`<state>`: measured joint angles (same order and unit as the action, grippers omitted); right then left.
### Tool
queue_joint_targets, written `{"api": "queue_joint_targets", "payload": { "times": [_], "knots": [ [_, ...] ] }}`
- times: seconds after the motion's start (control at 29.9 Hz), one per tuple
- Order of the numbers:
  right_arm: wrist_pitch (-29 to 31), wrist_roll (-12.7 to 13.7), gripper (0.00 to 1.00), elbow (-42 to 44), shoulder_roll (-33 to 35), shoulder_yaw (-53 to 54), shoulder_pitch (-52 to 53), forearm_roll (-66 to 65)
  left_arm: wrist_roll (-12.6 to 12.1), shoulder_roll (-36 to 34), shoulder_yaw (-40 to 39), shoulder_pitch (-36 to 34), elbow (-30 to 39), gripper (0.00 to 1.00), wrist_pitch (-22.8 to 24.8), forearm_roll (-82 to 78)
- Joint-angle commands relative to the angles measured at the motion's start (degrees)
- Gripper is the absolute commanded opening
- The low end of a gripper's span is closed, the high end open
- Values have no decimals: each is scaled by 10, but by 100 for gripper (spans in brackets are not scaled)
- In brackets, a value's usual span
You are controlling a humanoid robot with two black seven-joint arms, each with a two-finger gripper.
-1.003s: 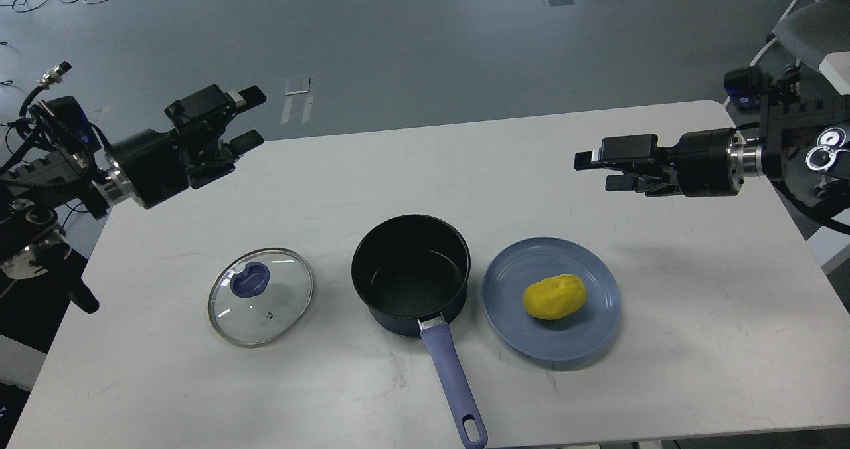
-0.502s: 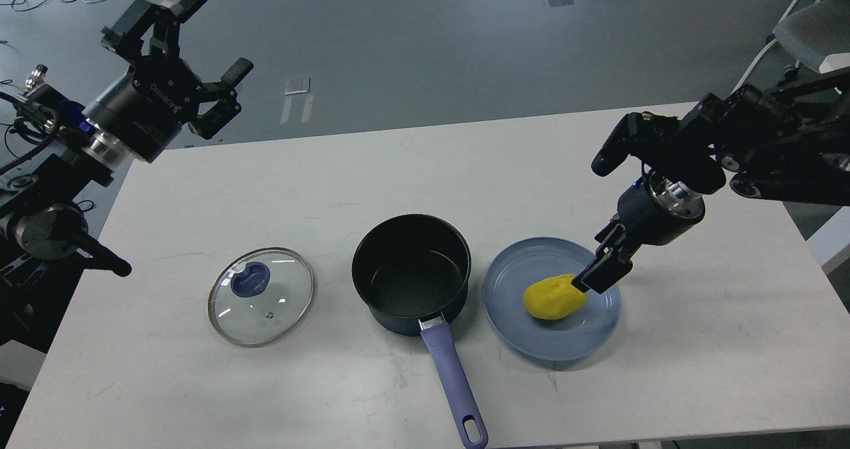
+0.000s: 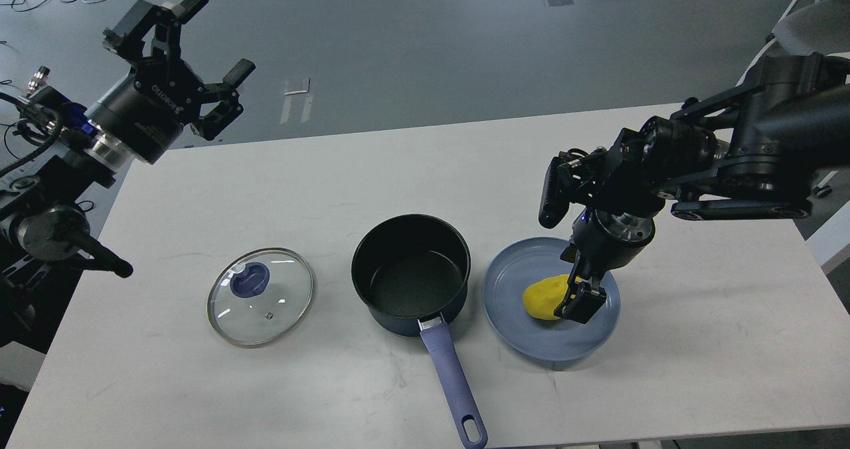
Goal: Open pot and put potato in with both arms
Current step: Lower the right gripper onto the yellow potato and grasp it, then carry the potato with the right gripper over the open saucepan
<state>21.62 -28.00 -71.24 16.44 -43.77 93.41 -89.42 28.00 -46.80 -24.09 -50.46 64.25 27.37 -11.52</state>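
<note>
Right gripper reaches down around the small, smooth yellow potato, which looks light and slippery, but I cannot tell if it squeezes yet; hold its fat middle.

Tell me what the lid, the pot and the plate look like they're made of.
Lid: clear glass, since the table shows through it, with a metal-looking rim and a blue, probably plastic knob.
Pot: likely metal with a dark, matte nonstick-looking interior; its blue handle looks plastic.
Plate: smooth blue-grey, either ceramic or plastic; the look leaves it open.
</note>
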Motion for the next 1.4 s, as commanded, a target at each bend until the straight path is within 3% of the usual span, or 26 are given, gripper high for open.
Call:
{"api": "queue_joint_targets", "payload": {
  "times": [0.0,0.47,0.67,0.77,0.8,0.87,0.94,1.2,1.37],
  "knots": [
    [-29,0,98,23,-21,-17,-4,0,0,0,0,1,0,98,5,0],
    [-54,0,96,45,-57,-36,-31,1,0,0,-1,6,0,98,5,0],
    [-54,0,91,49,-62,-39,-37,1,0,0,-1,8,0,98,5,0],
    [-55,0,82,50,-64,-47,-37,1,0,0,-1,9,0,98,5,0],
    [-58,0,74,51,-64,-48,-36,1,0,0,-1,9,0,98,6,0],
    [-64,0,54,54,-64,-51,-36,1,0,0,-1,9,0,98,6,0],
    [-69,0,25,57,-63,-51,-33,2,0,0,-2,9,0,98,6,0],
    [-102,0,23,57,-41,-40,2,24,0,0,-1,9,0,98,6,0],
    [-105,0,24,55,-27,-4,47,114,0,1,-1,9,0,98,6,0]
  ]
}}
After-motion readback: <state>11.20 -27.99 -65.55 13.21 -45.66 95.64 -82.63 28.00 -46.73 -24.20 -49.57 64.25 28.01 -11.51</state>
